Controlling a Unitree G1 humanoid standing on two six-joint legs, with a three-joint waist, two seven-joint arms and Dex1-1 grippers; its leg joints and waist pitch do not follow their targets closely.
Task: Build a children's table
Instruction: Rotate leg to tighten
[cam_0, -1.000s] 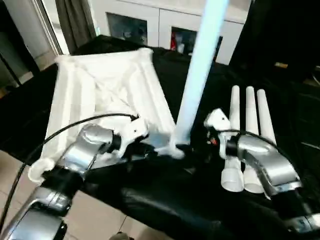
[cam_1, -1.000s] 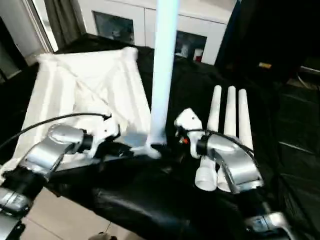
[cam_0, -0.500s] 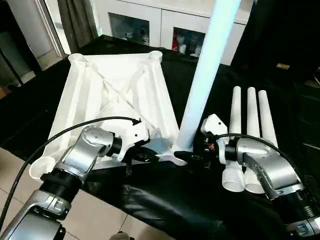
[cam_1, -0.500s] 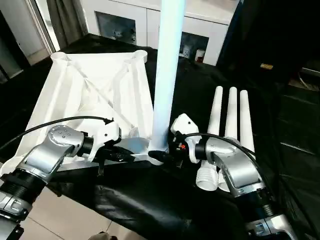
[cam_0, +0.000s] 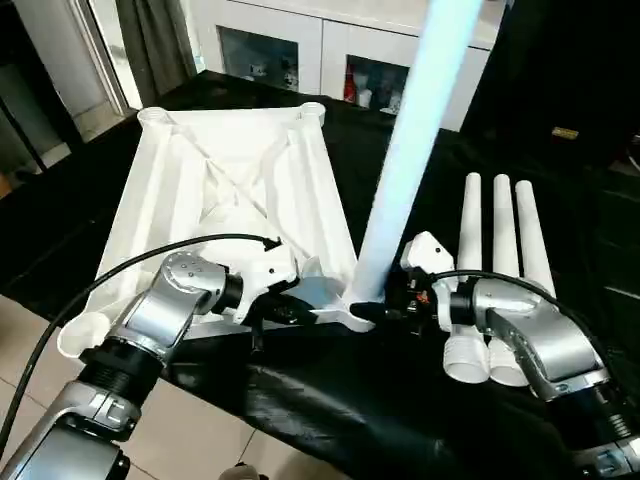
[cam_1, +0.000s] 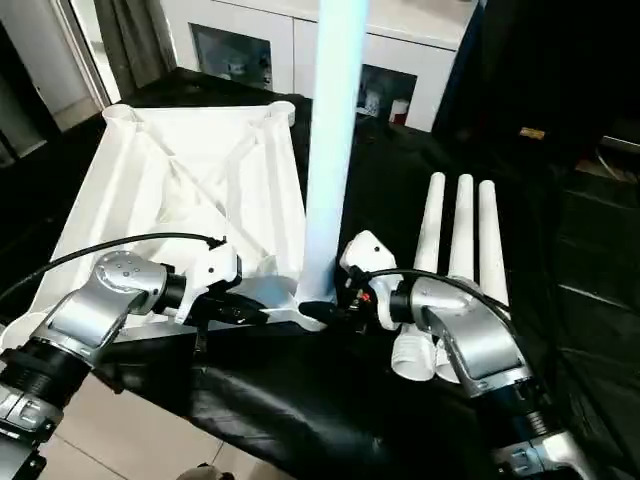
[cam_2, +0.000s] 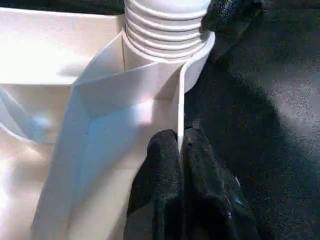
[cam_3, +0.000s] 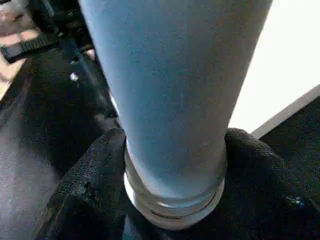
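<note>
Now, entries for this moment:

Change, right gripper (cam_3: 172, 165): its black fingers (cam_3: 87, 185) were spread wider half a second and a second back; they now press both sides of the standing leg (cam_0: 400, 190) just above its ribbed base. Clamped on the leg, as the right wrist view reads.

Change, leg: it stood in the same corner a second ago; no shift in place apart from camera movement.

No change, left gripper (cam_2: 180, 150): fingers together, pinching the thin edge wall of the tabletop (cam_0: 230, 190) right beside the socket. It holds as before.

Location, tabletop: upside down on the black-covered surface (cam_0: 400, 400), ribbed underside up, near edge toward the robot.

Location, standing leg: upright in the near corner socket (cam_2: 172, 55) on the robot's right side of the tabletop; threaded rings still show above the socket rim in the left wrist view.

Location, spare legs (cam_0: 500, 260): three lying side by side on the cloth to the right, behind the right forearm, well apart from the tabletop.

Background: white glass-door cabinet (cam_0: 330, 50), not part of the job.

Judgement, step: a regrip low on the leg, probably to turn it further in; exposed threads suggest it is not fully seated.

Judgement, progress: first leg of four in hand; three to go.
</note>
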